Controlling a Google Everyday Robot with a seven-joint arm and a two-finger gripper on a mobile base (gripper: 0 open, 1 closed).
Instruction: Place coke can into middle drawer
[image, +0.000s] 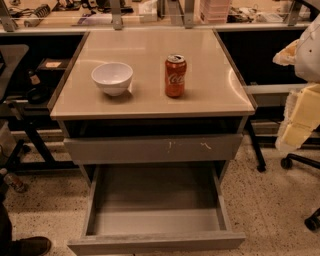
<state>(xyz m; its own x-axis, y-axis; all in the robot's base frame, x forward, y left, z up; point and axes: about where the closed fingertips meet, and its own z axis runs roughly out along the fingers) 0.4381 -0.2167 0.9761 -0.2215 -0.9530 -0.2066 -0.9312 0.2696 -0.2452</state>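
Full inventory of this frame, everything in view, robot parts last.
coke can: 1, red-orange, upright on the cabinet top, right of the bowl
white bowl: 1, white, on the cabinet top, apart from the can
cabinet top: 1, beige, centre of view
scuffed drawer front: 1, grey, just under the top
middle drawer: 1, grey, pulled open below the scuffed front
chair castors: 2, black, on the floor at right
shoe: 1, dark, bottom left corner
gripper: 1, pale yellow, at the right edge, off to the side of the cabinet, away from the can
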